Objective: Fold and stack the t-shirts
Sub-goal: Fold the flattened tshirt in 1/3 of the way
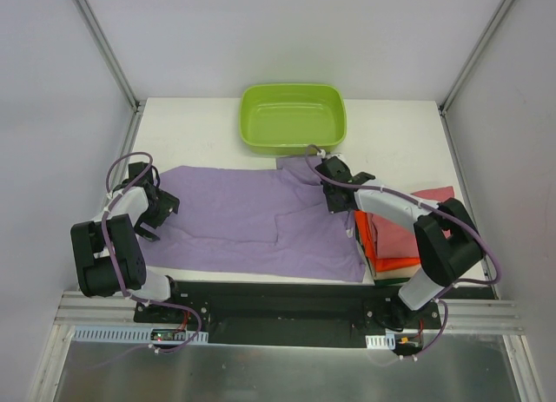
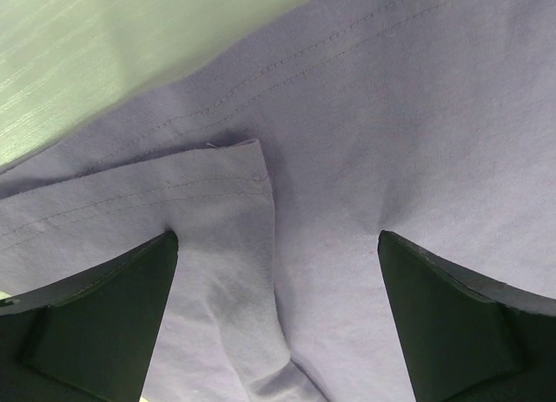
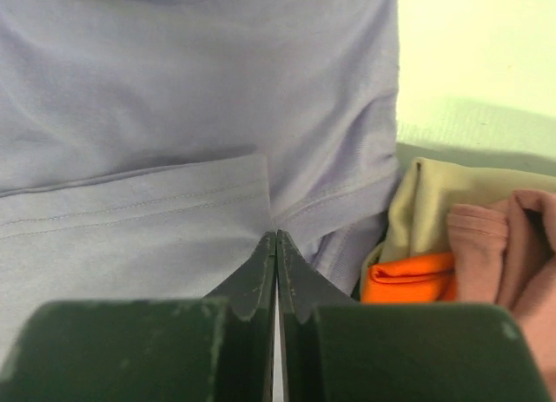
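The purple shirt (image 1: 234, 220) lies spread beneath both arms. The right gripper (image 3: 276, 234) is pinched shut on its cloth beside the sleeve. The left gripper (image 2: 278, 237) stands wide open over the hem, empty. It should probably grab both layers before any lift.

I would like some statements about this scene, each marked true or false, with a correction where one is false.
1. The lilac t-shirt lies spread out, not folded small. True.
2. The right pincer is open. False: it is shut, its tips pinching the lilac fabric.
3. The lime-green tub holds a shirt. False: it is empty.
4. The left pincer is open over the lilac t-shirt. True.
5. The orange t-shirt lies on the robot's left side. False: it lies on the right, under the rose-red t-shirt.
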Controlling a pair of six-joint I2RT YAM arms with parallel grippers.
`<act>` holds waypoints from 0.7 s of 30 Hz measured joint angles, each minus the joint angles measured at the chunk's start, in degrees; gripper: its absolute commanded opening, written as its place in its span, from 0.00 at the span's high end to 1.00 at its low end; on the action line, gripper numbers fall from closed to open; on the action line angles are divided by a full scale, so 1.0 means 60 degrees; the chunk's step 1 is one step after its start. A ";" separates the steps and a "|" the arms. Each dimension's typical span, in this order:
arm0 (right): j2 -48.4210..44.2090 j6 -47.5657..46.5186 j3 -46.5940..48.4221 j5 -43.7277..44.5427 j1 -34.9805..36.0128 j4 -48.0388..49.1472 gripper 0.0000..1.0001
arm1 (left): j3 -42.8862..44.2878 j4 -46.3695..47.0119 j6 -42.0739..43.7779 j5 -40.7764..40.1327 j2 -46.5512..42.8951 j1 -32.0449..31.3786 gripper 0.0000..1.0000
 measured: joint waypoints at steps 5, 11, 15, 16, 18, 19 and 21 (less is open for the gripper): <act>-0.0087 -0.0055 -0.0007 0.0463 -0.0018 -0.0076 0.99 | 0.0000 0.0000 0.0000 0.0000 0.0000 0.0000 0.01; -0.0091 -0.0291 -0.0025 0.0776 -0.0131 -0.0062 0.99 | 0.0000 0.0000 0.0000 0.0000 0.0000 0.0000 0.01; -0.0087 -0.0470 -0.0025 0.0962 -0.0342 -0.0033 0.99 | 0.0000 0.0000 0.0011 -0.0004 0.0000 0.0000 0.01; -0.0087 -0.0492 -0.0025 0.0984 -0.0408 -0.0036 0.99 | 0.0000 0.0000 0.0011 -0.0004 0.0000 0.0000 0.01; -0.0087 -0.0532 -0.0025 0.0994 -0.0517 -0.0033 0.95 | 0.0000 0.0000 0.0025 -0.0004 0.0000 0.0000 0.01; -0.0087 -0.0550 -0.0025 0.0987 -0.0532 -0.0033 0.93 | 0.0000 0.0000 0.0029 -0.0004 0.0000 0.0000 0.01; -0.0087 -0.0576 -0.0025 0.0951 -0.0554 -0.0033 0.84 | 0.0000 0.0000 0.0036 0.0000 0.0000 0.0000 0.01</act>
